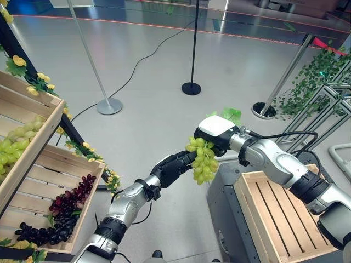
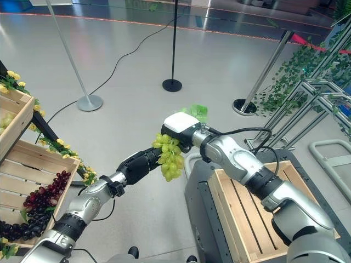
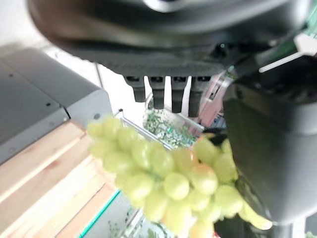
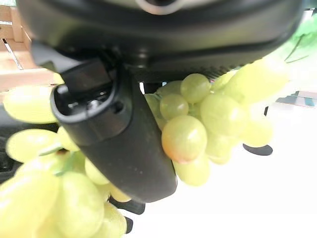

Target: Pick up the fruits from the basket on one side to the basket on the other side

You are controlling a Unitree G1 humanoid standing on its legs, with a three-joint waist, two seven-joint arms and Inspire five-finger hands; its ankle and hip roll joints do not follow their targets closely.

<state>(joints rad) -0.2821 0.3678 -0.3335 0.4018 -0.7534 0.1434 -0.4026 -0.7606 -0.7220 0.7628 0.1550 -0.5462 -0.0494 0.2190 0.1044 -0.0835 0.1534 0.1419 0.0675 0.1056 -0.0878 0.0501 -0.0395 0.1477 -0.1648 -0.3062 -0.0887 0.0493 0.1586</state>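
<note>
A bunch of green grapes [image 1: 203, 161] hangs in mid-air between my two hands. My right hand [image 1: 216, 131], with its white cover on top, is shut on the bunch's upper part; in the right wrist view its thumb [image 4: 124, 144] curls across the grapes [image 4: 188, 134]. My left hand [image 1: 173, 165] reaches in from the lower left, fingers fairly straight, touching the bunch's side [image 3: 168, 178]. An empty slatted wooden crate [image 1: 277, 216] sits below and to the right of the bunch. At the left, a lower crate [image 1: 55, 164] holds purple grapes [image 1: 66, 213] and an upper crate [image 1: 38, 131] holds green grapes [image 1: 16, 142].
The right crate rests on a dark grey cart [image 1: 225, 203]. Stanchion posts stand on the floor behind: a silver base [image 1: 109, 106], a black base [image 1: 191, 88] and another [image 1: 264, 110]. A metal rack with green ivy [image 1: 312, 82] is at the right.
</note>
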